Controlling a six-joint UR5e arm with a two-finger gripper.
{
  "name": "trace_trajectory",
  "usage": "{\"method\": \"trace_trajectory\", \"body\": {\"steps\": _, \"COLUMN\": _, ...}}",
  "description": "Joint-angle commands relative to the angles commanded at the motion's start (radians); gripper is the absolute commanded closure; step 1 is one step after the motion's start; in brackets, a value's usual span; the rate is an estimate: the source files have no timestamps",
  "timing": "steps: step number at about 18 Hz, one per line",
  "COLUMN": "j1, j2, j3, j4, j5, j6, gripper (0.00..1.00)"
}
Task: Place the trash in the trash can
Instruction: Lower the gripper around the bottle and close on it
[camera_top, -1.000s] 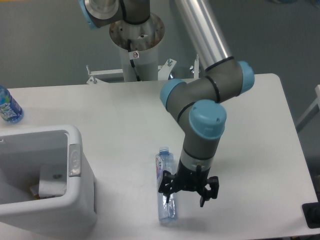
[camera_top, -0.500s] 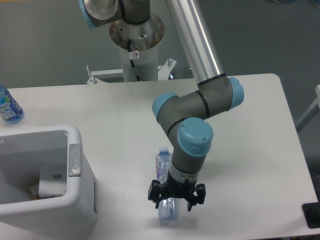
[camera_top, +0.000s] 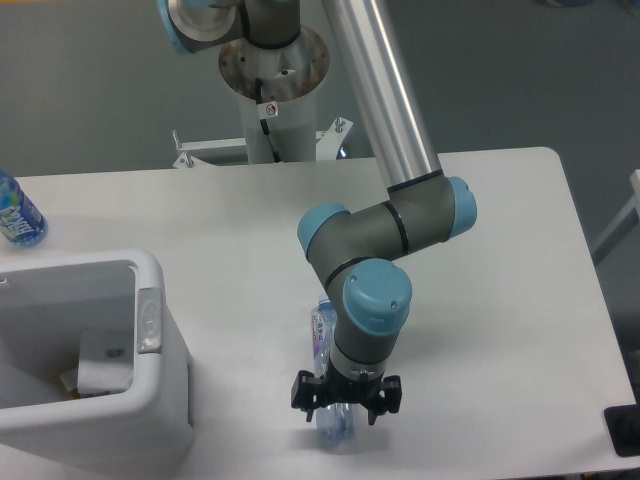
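A long clear crinkled plastic bottle (camera_top: 322, 332) with a bluish cap lies on the table near its front edge, cap pointing toward the back edge. My gripper (camera_top: 346, 396) points down right over the bottle's lower half. It is open, with one finger on each side of the bottle and a gap showing on both sides. The arm's wrist hides the middle of the bottle. The white trash can (camera_top: 150, 345) stands at the front left. Inside it lies a white piece of paper (camera_top: 104, 362).
An upright blue-tinted bottle (camera_top: 16, 214) with a label stands at the table's far left edge. The arm's base column (camera_top: 272, 95) rises behind the table's back edge. A dark object (camera_top: 624, 430) sits at the front right corner.
The gripper has moved left and slightly toward the front, from beside the bottle to directly over it. The bottle has not moved.
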Motion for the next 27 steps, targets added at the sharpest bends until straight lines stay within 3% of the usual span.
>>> {"method": "trace_trajectory", "body": {"steps": 18, "j1": -0.011, "j2": -0.017, "j3": -0.011, "j4": 0.031, "j5": 0.043, "j6": 0.003, "gripper": 0.04}}
{"method": "trace_trajectory", "body": {"steps": 24, "j1": -0.012, "j2": -0.023, "j3": -0.011, "j4": 0.034, "j5": 0.075, "j6": 0.0, "gripper": 0.12}}
{"method": "trace_trajectory", "body": {"steps": 27, "j1": -0.012, "j2": -0.023, "j3": -0.011, "j4": 0.034, "j5": 0.075, "j6": 0.0, "gripper": 0.22}}
